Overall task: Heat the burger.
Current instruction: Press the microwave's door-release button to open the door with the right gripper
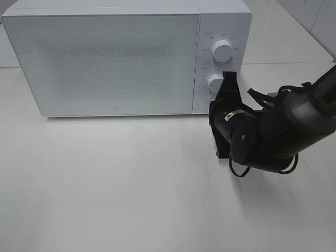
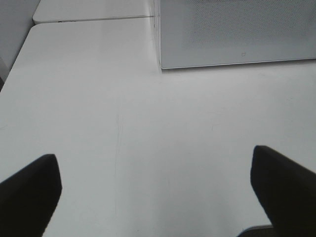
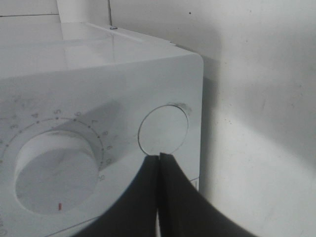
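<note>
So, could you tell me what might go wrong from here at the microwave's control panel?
The shut right gripper sits at the rim of the round button, not its centre, so a push might slip off. The dial sits beside it and could get nudged. The microwave door is closed and no burger shows, so it may not be inside.

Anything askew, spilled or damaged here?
Nothing stands out. The closed microwave stands upright on the table, with no spill or damage visible. The right gripper, shut, points at the round button. The burger is not in view.
</note>
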Robot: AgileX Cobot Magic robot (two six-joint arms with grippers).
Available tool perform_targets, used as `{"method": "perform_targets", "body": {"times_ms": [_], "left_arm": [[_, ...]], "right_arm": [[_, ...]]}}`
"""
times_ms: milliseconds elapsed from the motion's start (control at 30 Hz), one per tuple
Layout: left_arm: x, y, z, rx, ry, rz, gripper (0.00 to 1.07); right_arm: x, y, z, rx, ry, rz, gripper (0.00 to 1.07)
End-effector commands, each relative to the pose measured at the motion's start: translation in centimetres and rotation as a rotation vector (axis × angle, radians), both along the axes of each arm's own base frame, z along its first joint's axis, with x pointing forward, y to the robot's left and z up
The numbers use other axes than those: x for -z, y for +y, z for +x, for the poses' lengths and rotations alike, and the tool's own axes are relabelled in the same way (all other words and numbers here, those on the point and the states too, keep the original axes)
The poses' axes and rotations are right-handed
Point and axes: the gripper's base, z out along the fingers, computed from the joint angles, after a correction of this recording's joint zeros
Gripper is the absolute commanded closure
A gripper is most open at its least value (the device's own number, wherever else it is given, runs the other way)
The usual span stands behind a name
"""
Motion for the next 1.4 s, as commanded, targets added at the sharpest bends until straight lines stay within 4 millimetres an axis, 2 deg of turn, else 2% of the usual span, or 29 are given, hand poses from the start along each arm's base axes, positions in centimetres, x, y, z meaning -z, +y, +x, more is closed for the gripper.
{"method": "perform_targets", "body": {"times_ms": [33, 400, 667, 833, 933, 1000, 1133, 1400], "left_arm": [[-0.1, 0.0, -0.2, -0.004, -0.033, -0.006, 0.09], [-0.1, 0.0, -0.2, -0.004, -0.033, -0.006, 0.09], [-0.1, 0.0, -0.2, -0.004, -0.033, -0.006, 0.09], [-0.1, 0.0, -0.2, -0.004, -0.033, -0.006, 0.09], [-0.1, 0.0, -0.2, -0.004, -0.033, -0.006, 0.09], [-0.1, 0.0, -0.2, -0.004, -0.033, -0.006, 0.09], [-0.1, 0.0, -0.2, -0.004, -0.033, -0.006, 0.09], [-0.1, 0.0, -0.2, -0.004, -0.033, -0.006, 0.09]], "right_arm": [[0.1, 0.3, 0.7, -0.009, -0.007, 0.005, 1.07], [0.7, 0.0, 2.8, 0.015, 0.0, 0.009, 1.07], [1.1, 0.6, 4.0, 0.031, -0.026, 0.021, 1.07], [0.6, 0.7, 4.8, 0.061, -0.1, 0.02, 1.07], [-0.6, 0.5, 5.7, 0.092, -0.224, 0.015, 1.07], [-0.8, 0.5, 5.9, 0.092, -0.246, 0.015, 1.07], [-1.7, 1.1, 7.0, 0.082, -0.328, 0.032, 1.07], [-1.7, 1.6, 7.3, 0.038, -0.392, 0.019, 1.07]]}}
